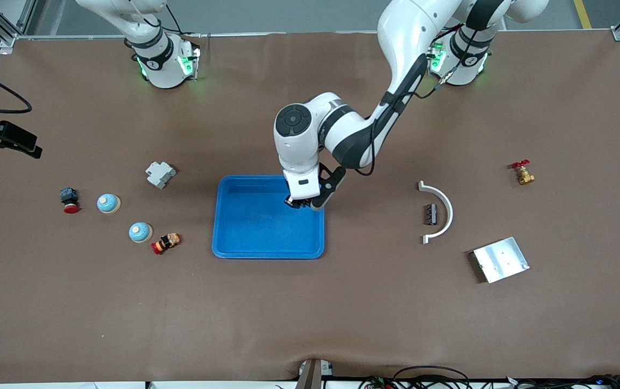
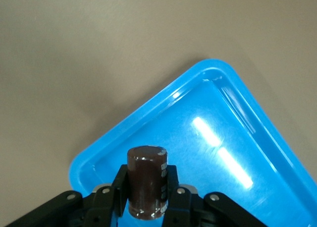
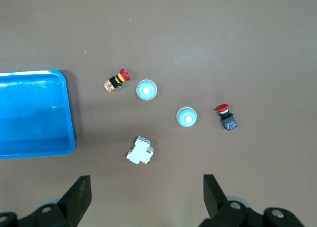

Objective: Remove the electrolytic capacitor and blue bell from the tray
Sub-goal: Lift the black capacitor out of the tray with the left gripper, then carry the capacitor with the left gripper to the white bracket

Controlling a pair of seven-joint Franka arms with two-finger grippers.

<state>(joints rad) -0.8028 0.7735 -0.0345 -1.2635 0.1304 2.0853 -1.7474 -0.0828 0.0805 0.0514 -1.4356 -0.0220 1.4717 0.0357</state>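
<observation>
Dark brown cylindrical capacitor [image 2: 147,182] sits clamped upright in left end effector [image 1: 300,202] over blue tray [image 1: 234,249]; right end effector [image 3: 146,197] waits, fingers apart.

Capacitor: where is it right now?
The capacitor is clamped in the left gripper, over the blue tray at the edge toward the left arm's end.

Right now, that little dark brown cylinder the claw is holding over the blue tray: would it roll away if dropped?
Probably, if it lands on its side: the dark brown cylindrical capacitor is round and smooth. It looks stiff, keeping its shape in the left gripper. The blue plastic tray has a raised rim that would likely stop it.
</observation>
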